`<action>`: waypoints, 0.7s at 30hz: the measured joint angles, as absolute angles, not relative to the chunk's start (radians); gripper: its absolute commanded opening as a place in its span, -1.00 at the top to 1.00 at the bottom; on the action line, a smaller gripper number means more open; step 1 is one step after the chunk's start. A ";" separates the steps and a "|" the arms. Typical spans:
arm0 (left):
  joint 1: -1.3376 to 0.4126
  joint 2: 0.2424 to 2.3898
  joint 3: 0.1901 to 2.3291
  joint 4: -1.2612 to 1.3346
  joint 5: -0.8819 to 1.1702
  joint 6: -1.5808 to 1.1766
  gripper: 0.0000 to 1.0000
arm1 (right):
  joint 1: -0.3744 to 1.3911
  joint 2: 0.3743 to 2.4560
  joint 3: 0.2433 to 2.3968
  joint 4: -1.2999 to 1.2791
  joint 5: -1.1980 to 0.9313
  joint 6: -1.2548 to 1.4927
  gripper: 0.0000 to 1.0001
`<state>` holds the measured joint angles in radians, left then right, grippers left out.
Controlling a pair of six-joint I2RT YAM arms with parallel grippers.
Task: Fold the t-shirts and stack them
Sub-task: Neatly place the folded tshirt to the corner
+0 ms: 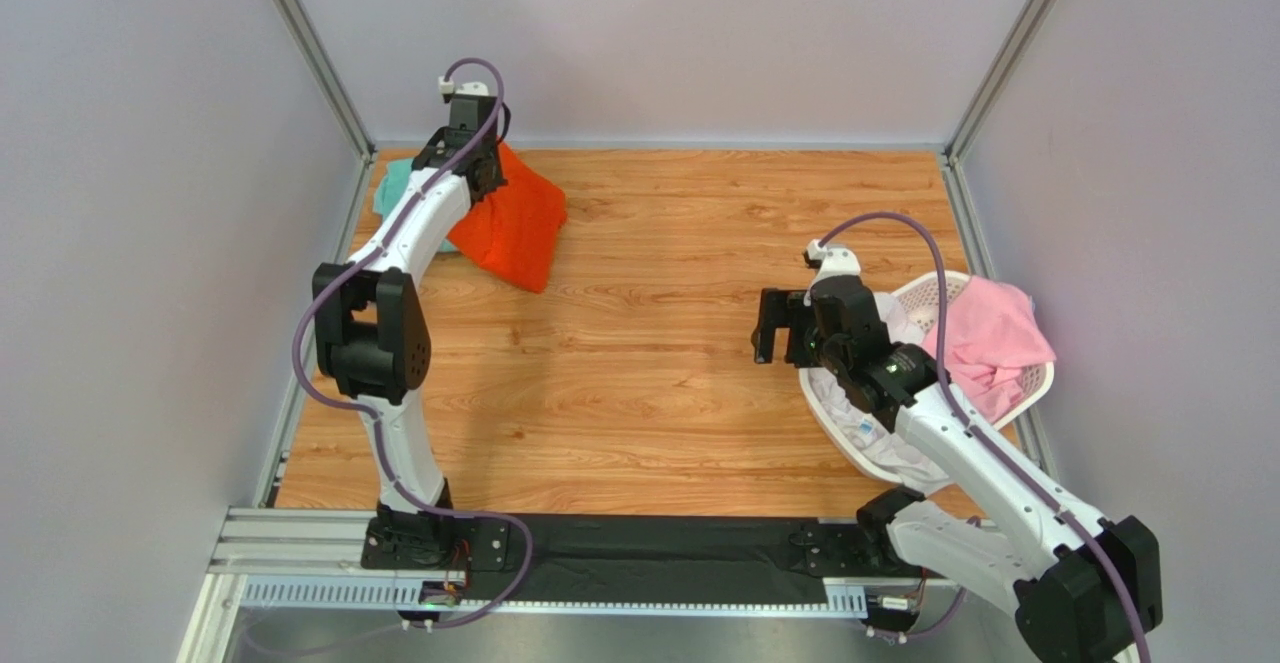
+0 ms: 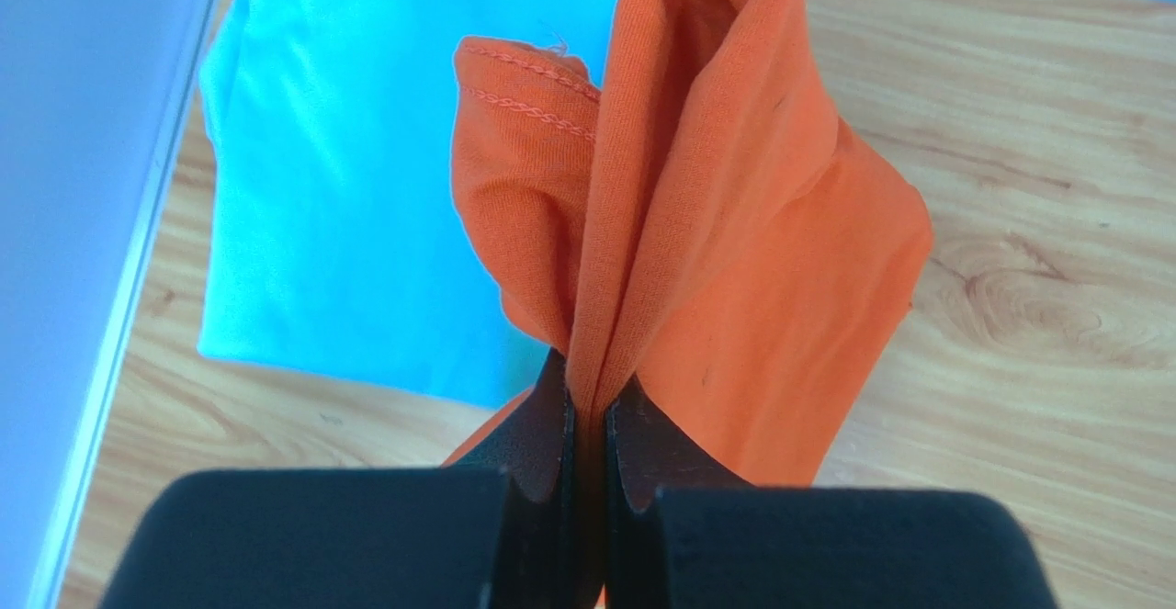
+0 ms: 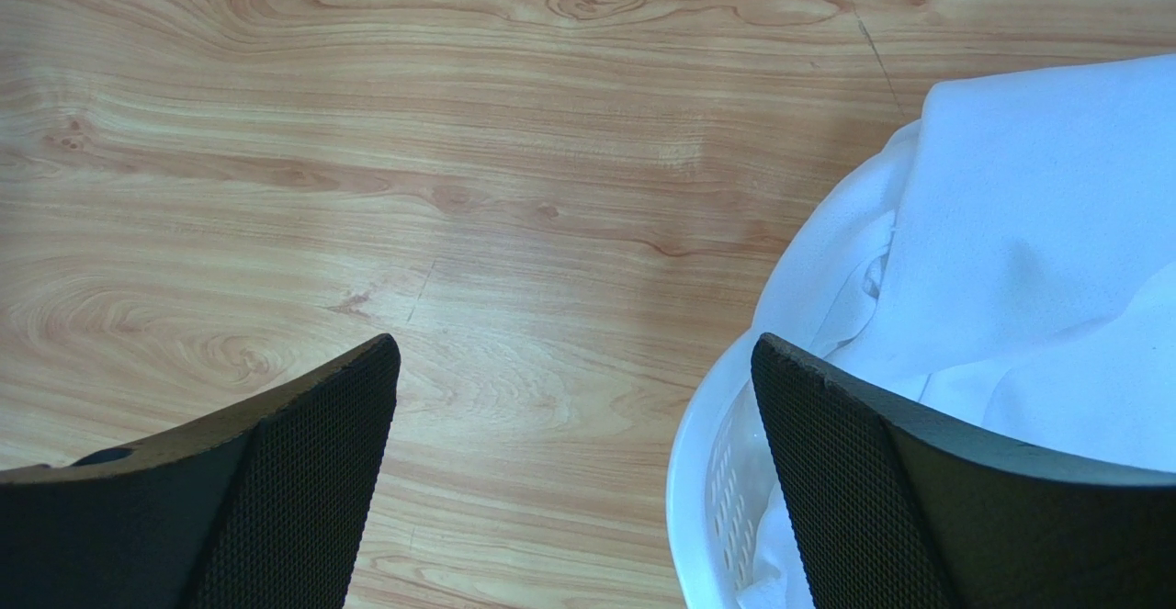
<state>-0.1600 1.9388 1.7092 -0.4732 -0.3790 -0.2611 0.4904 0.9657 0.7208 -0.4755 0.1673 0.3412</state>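
Currently pinching orange-red t-shirt (image 2: 746, 265) by a bunched fold with left gripper (image 2: 591, 396) at far-left corner of table (image 1: 676, 318) beside teal t-shirt (image 2: 345, 155); right gripper (image 3: 573, 403) spread, empty; light, limp cloth, so better grabbed at hem corners.

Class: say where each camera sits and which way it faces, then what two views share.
Top external: above and behind the arms, facing down on the table; both arms show.
Left wrist: on the left arm, facing down past the left gripper, shut on the orange-red t-shirt.
Right wrist: on the right arm, facing down through the open right gripper at table and basket.
Shared: top and left wrist both show that t-shirt.
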 measured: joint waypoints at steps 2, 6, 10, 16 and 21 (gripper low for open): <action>-0.152 1.957 1.740 -0.466 -0.370 -0.235 1.00 | 0.490 0.975 0.721 -0.476 0.174 0.339 -1.00; -0.141 1.980 1.788 -0.455 -0.340 -0.186 1.00 | 0.490 0.997 0.723 -0.476 0.182 0.338 -1.00; -0.140 1.982 1.815 -0.442 -0.322 -0.135 1.00 | 0.490 1.018 0.730 -0.476 0.186 0.335 -1.00; -0.128 1.980 1.828 -0.420 -0.292 -0.088 1.00 | 0.490 1.037 0.744 -0.476 0.192 0.334 -1.00; -0.093 1.980 1.828 -0.411 -0.273 -0.065 1.00 | 0.490 1.050 0.749 -0.476 0.193 0.334 -1.00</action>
<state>-0.0933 1.9804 1.8282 -0.4110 -0.2733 -0.0647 0.4904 1.0500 0.7486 -0.4755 0.1932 0.3340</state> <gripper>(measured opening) 0.034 0.998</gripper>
